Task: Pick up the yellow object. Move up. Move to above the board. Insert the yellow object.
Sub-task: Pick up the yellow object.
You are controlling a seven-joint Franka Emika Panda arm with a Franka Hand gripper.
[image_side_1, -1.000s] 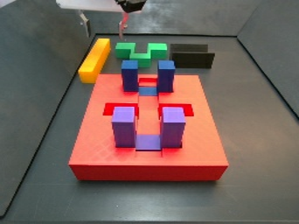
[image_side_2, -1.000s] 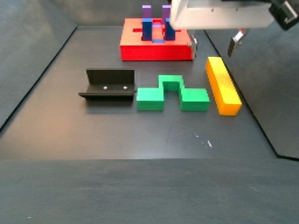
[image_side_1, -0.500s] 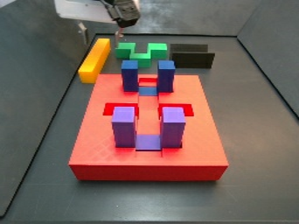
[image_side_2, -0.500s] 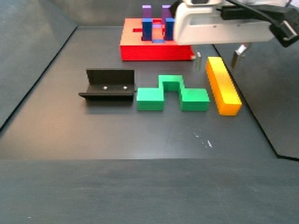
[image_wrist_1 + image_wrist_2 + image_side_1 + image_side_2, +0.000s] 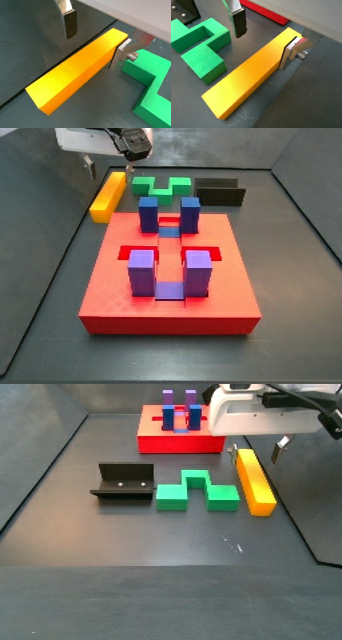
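Overhead, in a wrist view, the two-finger gripper [image 5: 99, 41] is sitting spread wide across the long yellow-orange rectangular bar [image 5: 79, 70], which is lying flat on the grey floor [image 5: 27, 45]. One silver finger [image 5: 69, 21] is hanging clear on one side of the bar, while its partner is standing right at the bar's opposite long face, near one end; whether that pad is touching cannot be told. A green notched block [image 5: 152, 84] is lying just beside the bar.

Both wrist views are showing the same straddle: the gripper [image 5: 268, 39] is open with the bar [image 5: 254, 73] between its plates, the green notched block [image 5: 200, 46] lying apart from the bar, and a strip of the flat red board [image 5: 268, 12] showing beyond in only one of them.

Turning to a side view, the gripper [image 5: 104, 166] is hanging in the upper left of the frame over the far end of the bar [image 5: 108, 195], and the red board [image 5: 168, 293] with its blue and purple posts is filling the centre.

From the opposite side, the gripper [image 5: 257, 450] is at the upper right, low over the bar [image 5: 254, 480]. The green block [image 5: 198, 491] is lying just left of the bar, a dark L-shaped fixture [image 5: 124, 482] further left, and the board [image 5: 181, 435] at the top centre.
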